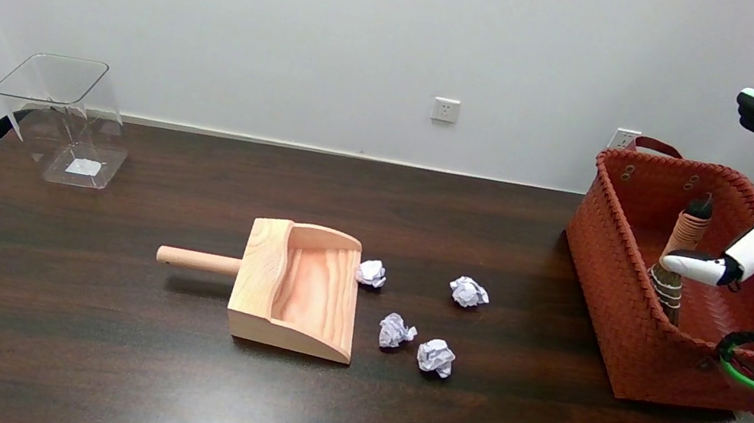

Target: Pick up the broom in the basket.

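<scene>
The tabletop (pixel 87 362) is dark brown with a fine wood grain. The basket (pixel 612 284) is rust orange with a woven pattern, and its handle (pixel 656 145) is dark red. The broom (pixel 680 249) has a tan handle with a dark tip and brown bristles bound with pale cord. The hand (pixel 712 268) is white with black parts. The dustpan (pixel 298 287) is light wood with a reddish grain inside. The four paper balls (pixel 469 292) are white. The bin (pixel 64 117) is clear, and the wall (pixel 302 20) is pale grey
</scene>
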Robot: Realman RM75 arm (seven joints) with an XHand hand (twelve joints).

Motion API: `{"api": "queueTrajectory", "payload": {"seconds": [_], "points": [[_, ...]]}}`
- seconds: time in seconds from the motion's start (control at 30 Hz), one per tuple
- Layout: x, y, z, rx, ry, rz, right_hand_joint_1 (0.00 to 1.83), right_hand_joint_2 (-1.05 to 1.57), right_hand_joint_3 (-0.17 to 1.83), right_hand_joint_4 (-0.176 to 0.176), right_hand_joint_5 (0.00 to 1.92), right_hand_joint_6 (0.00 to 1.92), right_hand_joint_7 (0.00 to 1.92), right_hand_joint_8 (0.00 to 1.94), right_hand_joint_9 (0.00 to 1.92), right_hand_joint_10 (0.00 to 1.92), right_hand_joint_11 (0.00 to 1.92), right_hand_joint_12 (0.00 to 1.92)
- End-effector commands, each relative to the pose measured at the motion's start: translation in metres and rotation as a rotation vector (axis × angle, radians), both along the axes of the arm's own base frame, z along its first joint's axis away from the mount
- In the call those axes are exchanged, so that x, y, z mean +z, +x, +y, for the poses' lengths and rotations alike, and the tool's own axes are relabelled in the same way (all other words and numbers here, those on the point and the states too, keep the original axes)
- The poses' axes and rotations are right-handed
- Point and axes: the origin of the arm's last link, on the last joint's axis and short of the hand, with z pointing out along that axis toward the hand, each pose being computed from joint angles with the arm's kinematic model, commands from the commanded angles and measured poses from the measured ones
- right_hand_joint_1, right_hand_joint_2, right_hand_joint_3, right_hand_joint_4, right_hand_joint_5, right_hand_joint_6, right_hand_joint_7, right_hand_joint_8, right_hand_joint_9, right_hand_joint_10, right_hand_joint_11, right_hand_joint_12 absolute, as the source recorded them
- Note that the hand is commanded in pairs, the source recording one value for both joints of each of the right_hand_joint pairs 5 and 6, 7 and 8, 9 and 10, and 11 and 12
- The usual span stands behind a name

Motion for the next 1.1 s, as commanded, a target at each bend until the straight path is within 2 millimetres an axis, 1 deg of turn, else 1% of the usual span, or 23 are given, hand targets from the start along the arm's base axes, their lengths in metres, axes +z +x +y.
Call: {"api": "queueTrajectory", "payload": {"seconds": [0.03, 0.2, 0.3, 0.4, 0.5, 0.67, 0.8, 0.93, 1.03, 1.1], "points": [[0.010, 0.003, 0.010, 0.011, 0.009, -0.011, 1.14, -0.80, 1.10, 0.000, 0.07, 0.07, 0.40, 0.40, 0.42, 0.42, 0.47, 0.47], [0.010, 0.002, 0.016, 0.030, 0.049, -0.062, 1.14, -0.80, 1.08, 0.000, 0.07, 0.07, 0.39, 0.39, 0.42, 0.42, 0.47, 0.47], [0.006, -0.004, 0.021, 0.037, 0.065, -0.095, 1.14, -0.80, 1.06, 0.000, 0.07, 0.07, 0.40, 0.40, 0.42, 0.42, 0.47, 0.47], [0.010, -0.010, 0.025, 0.030, 0.064, -0.150, 1.14, -0.81, 1.05, 0.000, 0.07, 0.07, 0.41, 0.41, 0.43, 0.43, 0.47, 0.47], [0.018, -0.013, 0.028, 0.036, 0.083, -0.204, 1.15, -0.85, 1.08, 0.000, 0.06, 0.06, 0.41, 0.41, 0.42, 0.42, 0.47, 0.47], [0.026, -0.006, 0.026, 0.067, 0.082, -0.192, 1.14, -0.86, 1.09, 0.000, 0.06, 0.06, 0.40, 0.40, 0.42, 0.42, 0.48, 0.48], [0.037, 0.004, 0.023, 0.072, 0.062, -0.172, 1.14, -0.88, 1.09, 0.000, 0.06, 0.06, 0.39, 0.39, 0.44, 0.44, 0.52, 0.52], [0.049, 0.012, 0.021, 0.062, 0.101, -0.230, 1.15, -0.96, 1.13, 0.000, 0.06, 0.06, 0.35, 0.35, 0.41, 0.41, 0.49, 0.49], [0.047, 0.018, 0.023, 0.091, 0.169, -0.282, 1.13, -1.01, 1.13, 0.000, 0.06, 0.06, 0.29, 0.29, 0.42, 0.42, 0.50, 0.50], [0.041, 0.017, 0.023, 0.103, 0.220, -0.343, 1.14, -1.02, 1.06, 0.000, 0.05, 0.05, 0.29, 0.29, 0.45, 0.45, 0.53, 0.53]]}}
